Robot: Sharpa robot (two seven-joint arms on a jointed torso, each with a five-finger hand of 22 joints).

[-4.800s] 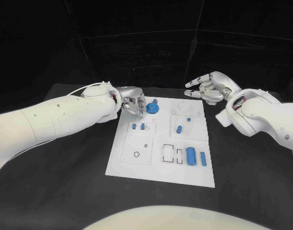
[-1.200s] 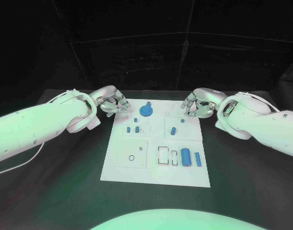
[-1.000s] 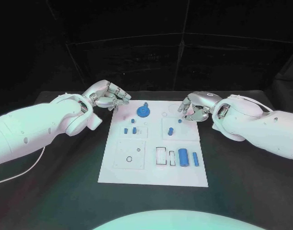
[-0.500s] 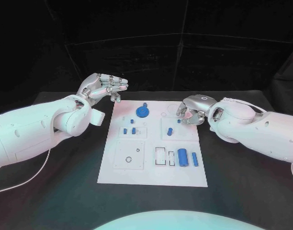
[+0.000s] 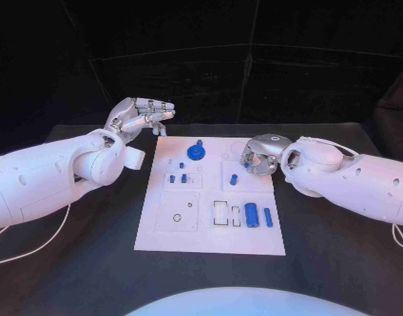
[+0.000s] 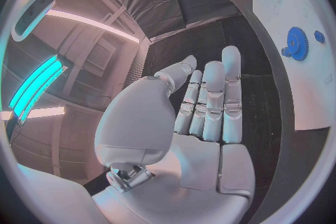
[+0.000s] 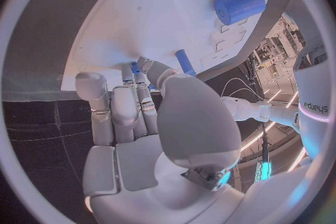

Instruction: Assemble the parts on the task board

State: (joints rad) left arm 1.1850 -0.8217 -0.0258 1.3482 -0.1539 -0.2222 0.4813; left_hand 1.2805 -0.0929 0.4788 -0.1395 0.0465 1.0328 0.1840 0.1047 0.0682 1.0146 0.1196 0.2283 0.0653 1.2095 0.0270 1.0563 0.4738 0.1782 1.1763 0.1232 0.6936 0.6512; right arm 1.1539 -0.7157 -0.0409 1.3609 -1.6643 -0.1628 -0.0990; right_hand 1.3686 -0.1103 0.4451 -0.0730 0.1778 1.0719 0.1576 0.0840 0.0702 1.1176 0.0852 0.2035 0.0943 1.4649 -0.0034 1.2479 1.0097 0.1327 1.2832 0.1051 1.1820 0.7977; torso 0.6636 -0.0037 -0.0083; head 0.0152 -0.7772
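Lying in the middle of the black tabletop [image 5: 87, 263], the white rectangular task board [image 5: 211, 230] carries one blue toothed gear [image 5: 196, 153] near its far edge and roughly seven smaller blue parts. The left robot hand [image 5: 143, 114] hangs beyond the board's far-left corner, fingers straight and empty. The right robot hand [image 5: 259, 157] covers the far-right corner (grip: cannot tell).

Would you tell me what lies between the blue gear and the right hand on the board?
In the head view, only bare white task board with faint round outlines separates the blue gear from the right hand; no part lies there.
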